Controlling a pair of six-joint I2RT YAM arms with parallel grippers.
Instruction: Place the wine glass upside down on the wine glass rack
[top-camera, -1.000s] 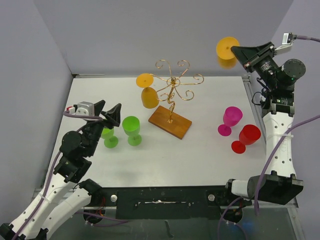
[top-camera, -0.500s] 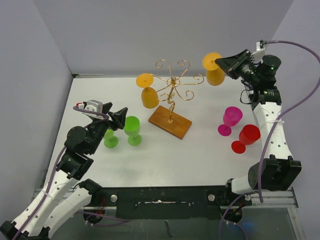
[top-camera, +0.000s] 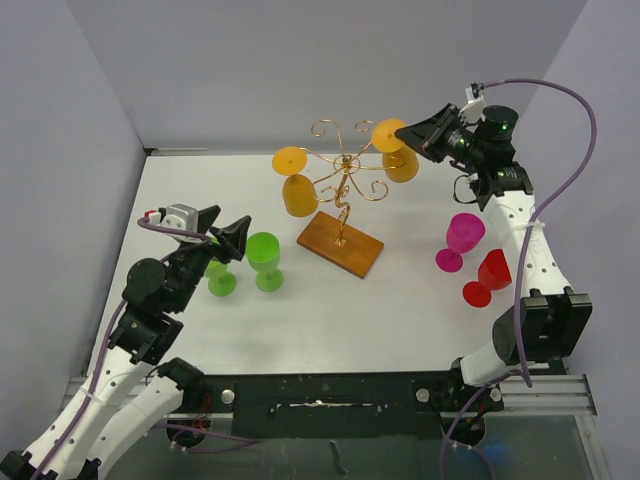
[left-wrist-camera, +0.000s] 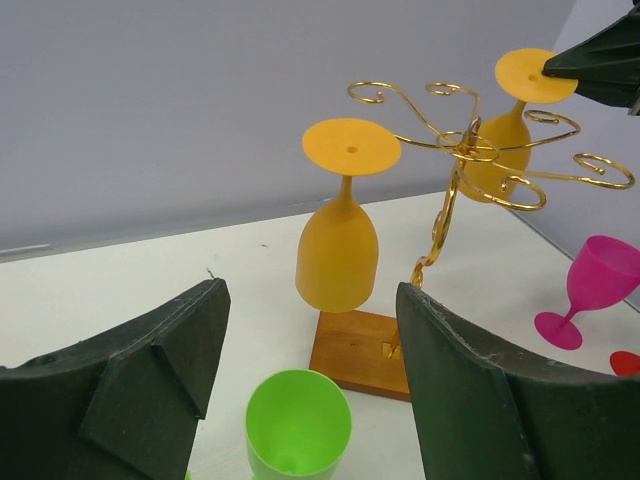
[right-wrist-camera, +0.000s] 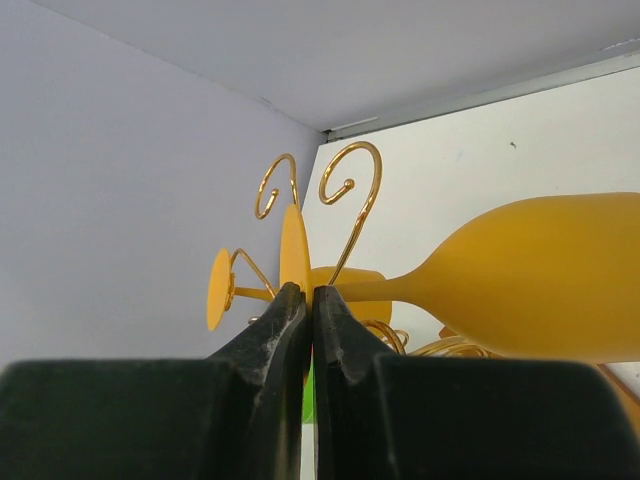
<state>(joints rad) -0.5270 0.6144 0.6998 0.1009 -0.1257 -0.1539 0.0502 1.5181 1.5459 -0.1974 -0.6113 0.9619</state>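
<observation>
Top external view: my right fingers (top-camera: 418, 130) pinch the foot of an orange wine glass (top-camera: 401, 163), bowl downward, at the upper-right scroll arm of the wine glass rack (top-camera: 345, 188) in the middle of the frame. I judge this to be the hanging step. Next the stem must slide between the wires so the foot rests on them, and only then do I let go. I count two orange glasses, one hung (top-camera: 298, 192) on the rack's left, plus two green glasses (top-camera: 264, 255), one pink glass (top-camera: 462, 238) and one red glass (top-camera: 492, 272) on the worktop (top-camera: 400, 310).

Left wrist view: the left fingers (left-wrist-camera: 470, 385) stand wide and hold nothing.

Right wrist view: the fingers clamp the foot edge-on; I cannot tell whether the stem is seated.
</observation>
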